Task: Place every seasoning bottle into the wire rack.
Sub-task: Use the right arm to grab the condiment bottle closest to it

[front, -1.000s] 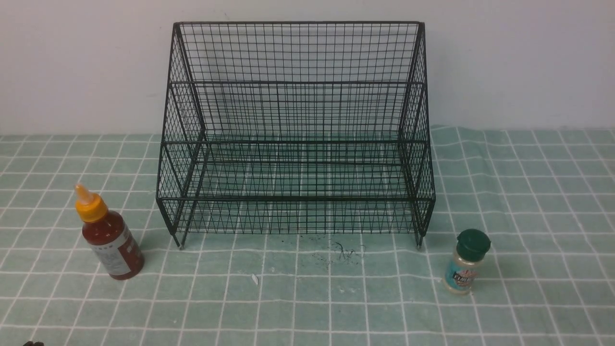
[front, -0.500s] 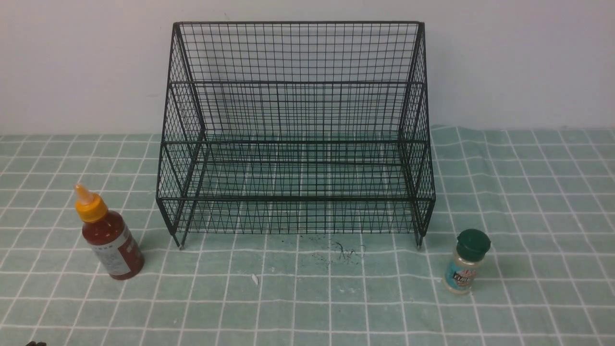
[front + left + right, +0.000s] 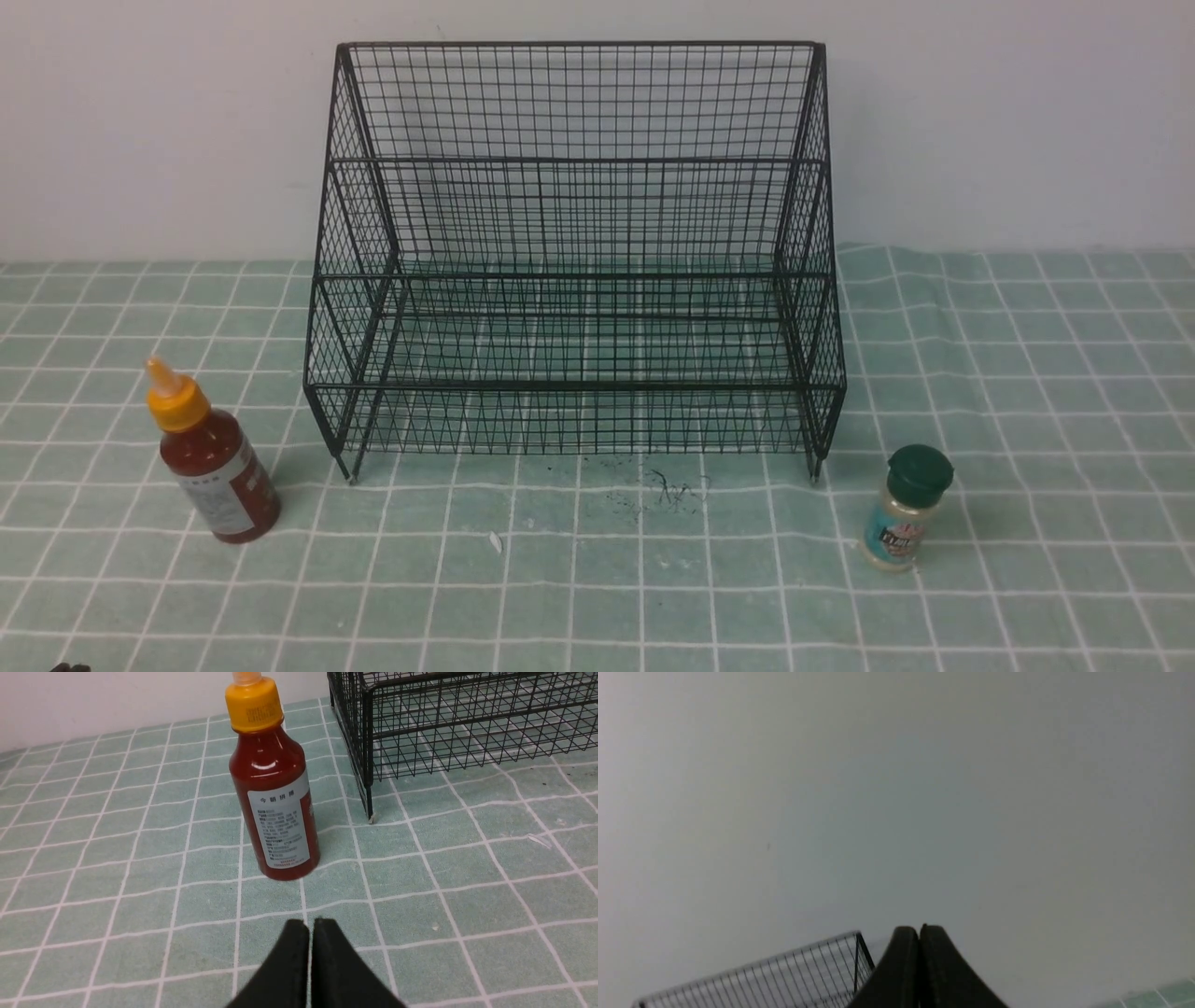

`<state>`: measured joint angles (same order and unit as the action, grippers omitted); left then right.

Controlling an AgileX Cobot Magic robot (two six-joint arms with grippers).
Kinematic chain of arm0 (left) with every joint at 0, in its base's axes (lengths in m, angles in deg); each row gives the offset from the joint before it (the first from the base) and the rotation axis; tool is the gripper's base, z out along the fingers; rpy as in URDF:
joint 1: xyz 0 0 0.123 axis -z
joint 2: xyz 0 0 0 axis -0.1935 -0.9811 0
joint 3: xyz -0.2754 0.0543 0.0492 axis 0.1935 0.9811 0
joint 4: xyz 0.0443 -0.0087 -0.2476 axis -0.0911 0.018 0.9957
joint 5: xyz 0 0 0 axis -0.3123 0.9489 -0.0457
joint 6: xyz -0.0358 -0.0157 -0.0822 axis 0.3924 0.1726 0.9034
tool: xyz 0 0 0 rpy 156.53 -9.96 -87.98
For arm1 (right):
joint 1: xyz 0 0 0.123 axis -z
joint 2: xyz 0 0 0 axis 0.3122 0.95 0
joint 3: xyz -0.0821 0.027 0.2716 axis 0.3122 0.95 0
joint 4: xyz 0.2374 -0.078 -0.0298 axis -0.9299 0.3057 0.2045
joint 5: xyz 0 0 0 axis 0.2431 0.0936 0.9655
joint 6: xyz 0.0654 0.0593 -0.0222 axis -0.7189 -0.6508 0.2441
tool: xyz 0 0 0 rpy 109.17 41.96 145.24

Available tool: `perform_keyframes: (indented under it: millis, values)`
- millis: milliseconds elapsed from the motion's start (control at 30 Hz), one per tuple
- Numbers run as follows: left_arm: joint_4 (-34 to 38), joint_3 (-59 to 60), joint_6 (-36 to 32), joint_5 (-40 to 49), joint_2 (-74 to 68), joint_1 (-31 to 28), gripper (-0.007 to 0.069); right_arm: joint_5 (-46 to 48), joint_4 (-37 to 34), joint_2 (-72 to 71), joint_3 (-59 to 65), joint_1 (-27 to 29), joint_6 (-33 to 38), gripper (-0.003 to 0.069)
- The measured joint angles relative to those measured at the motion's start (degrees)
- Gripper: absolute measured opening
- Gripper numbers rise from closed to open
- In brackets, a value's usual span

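We see both bottles standing outside the wire rack (image 3: 579, 385), our left claw (image 3: 310, 924) and right claw (image 3: 919, 928) closed and empty.

Wire rack (image 3: 577, 385) at far centre of the tablecloth (image 3: 579, 597), wall (image 3: 1008, 131) behind, sauce bottle (image 3: 219, 476) upright to the rack's near left, shaker jar (image 3: 906, 509) upright to its near right.

Left arm: two slim matte-black tapered fingers (image 3: 297, 952) at the wrist, closed, tips side by side, nothing between them. Right arm: two slim matte-black tapered fingers (image 3: 903, 952), likewise closed, tips together, nothing between them. Front view: only a small dark part (image 3: 70, 667) at the lower left edge; which part of the body, cannot tell.
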<state>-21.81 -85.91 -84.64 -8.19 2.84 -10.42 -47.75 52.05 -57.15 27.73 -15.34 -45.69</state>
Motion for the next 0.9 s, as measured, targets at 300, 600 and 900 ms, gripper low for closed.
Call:
perform_keyframes:
  millis: [300, 600, 900]
  values:
    - [2.58, 0.07, 1.45, -5.18, 0.00, 0.00, -0.0006, 43.83, 15.09, 34.33, -30.69, 0.00, 0.81, -0.0015]
    - [29.61, 0.07, 11.04, -22.14, 0.00, 0.00, -0.0006, 54.60, 16.81, 62.53, -43.43, -5.95, 5.08, -0.0012]
    - [38.19, 0.07, 10.36, -30.67, 0.00, 0.00, -0.0006, 48.22, 23.10, 71.53, -43.74, -20.51, -1.78, 0.0075]
